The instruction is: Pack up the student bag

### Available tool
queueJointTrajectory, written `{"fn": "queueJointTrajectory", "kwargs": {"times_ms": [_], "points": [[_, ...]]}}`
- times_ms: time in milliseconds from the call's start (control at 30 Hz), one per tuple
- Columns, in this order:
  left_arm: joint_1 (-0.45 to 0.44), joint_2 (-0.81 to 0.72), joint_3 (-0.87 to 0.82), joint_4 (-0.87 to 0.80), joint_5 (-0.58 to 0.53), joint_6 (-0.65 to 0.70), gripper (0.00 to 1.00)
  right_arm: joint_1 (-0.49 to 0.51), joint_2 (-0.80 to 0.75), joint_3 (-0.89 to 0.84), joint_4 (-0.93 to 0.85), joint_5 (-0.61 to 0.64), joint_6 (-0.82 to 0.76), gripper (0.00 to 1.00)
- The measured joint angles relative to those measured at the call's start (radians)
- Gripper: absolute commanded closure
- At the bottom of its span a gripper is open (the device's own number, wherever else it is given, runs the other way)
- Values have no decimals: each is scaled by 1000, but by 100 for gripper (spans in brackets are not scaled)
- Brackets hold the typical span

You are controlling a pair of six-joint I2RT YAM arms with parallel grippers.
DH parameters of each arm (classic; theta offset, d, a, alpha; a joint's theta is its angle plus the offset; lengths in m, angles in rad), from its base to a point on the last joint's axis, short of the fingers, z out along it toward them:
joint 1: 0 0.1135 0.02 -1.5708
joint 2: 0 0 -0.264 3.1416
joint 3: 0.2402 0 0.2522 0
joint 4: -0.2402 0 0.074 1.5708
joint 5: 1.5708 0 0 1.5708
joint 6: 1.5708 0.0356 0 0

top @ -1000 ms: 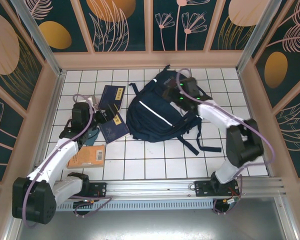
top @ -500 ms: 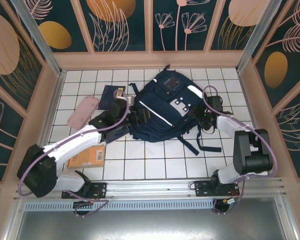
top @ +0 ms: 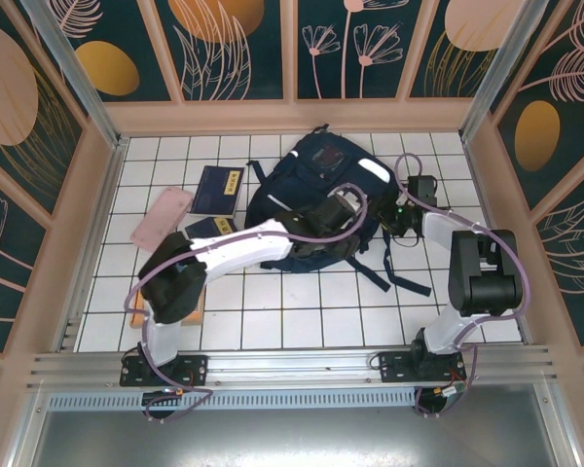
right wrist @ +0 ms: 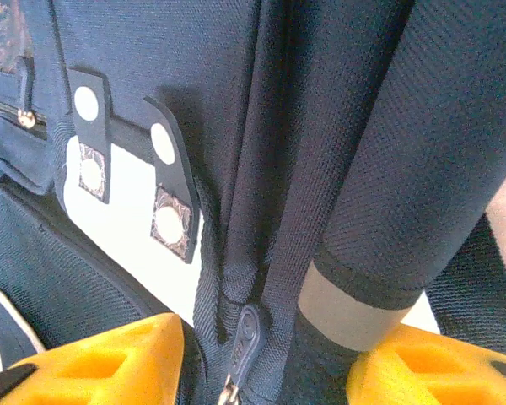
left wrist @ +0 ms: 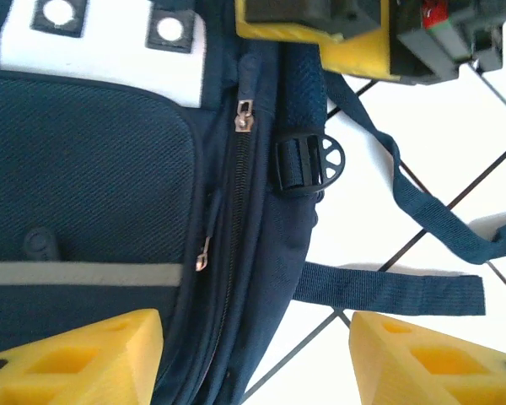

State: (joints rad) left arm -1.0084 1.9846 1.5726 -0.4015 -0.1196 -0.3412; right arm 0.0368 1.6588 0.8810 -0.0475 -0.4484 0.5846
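The student bag (top: pixel 316 170), navy with white patches and a reflective stripe, lies flat at the back middle of the tiled floor. My left arm reaches across it, and my left gripper (top: pixel 358 216) is at its right edge. In the left wrist view that gripper (left wrist: pixel 257 359) is open and straddles the bag's (left wrist: pixel 84 186) zipped side seam; bare tile shows beside the right finger. My right gripper (top: pixel 397 212) is at the bag's right side. In the right wrist view it (right wrist: pixel 270 363) is open around the bag's (right wrist: pixel 194 67) zipper seam and padded strap, and a zipper pull (right wrist: pixel 246 337) hangs between its fingers.
A pink case (top: pixel 163 216) and two small navy booklets (top: pixel 219 190) (top: pixel 212 228) lie left of the bag. An orange book (top: pixel 136 311) is partly hidden under the left arm. Loose bag straps (top: pixel 399 282) trail over the tiles at the front right. Panel walls enclose the floor.
My left arm has swung from the bag's left side across it to the right edge, and its jaws have narrowed. My right gripper stayed at the bag's right side and narrowed too.
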Motion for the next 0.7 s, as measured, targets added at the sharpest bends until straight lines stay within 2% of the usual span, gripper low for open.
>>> {"fn": "queueJointTrajectory", "kwargs": {"times_ms": [100, 167, 367, 533, 700], "points": [[-8, 69, 79, -72, -56, 45, 49, -30, -31, -28, 8, -8, -5, 29], [-4, 108, 120, -113, -99, 83, 52, -59, -83, -63, 7, -7, -5, 26], [5, 224, 231, -212, -185, 187, 61, -122, -247, -155, -3, -6, -3, 25], [14, 249, 236, -249, -185, 254, 57, -123, -328, -211, -17, -6, 3, 25], [29, 249, 237, -256, -177, 286, 66, -123, -350, -230, -25, -7, 18, 26]]}}
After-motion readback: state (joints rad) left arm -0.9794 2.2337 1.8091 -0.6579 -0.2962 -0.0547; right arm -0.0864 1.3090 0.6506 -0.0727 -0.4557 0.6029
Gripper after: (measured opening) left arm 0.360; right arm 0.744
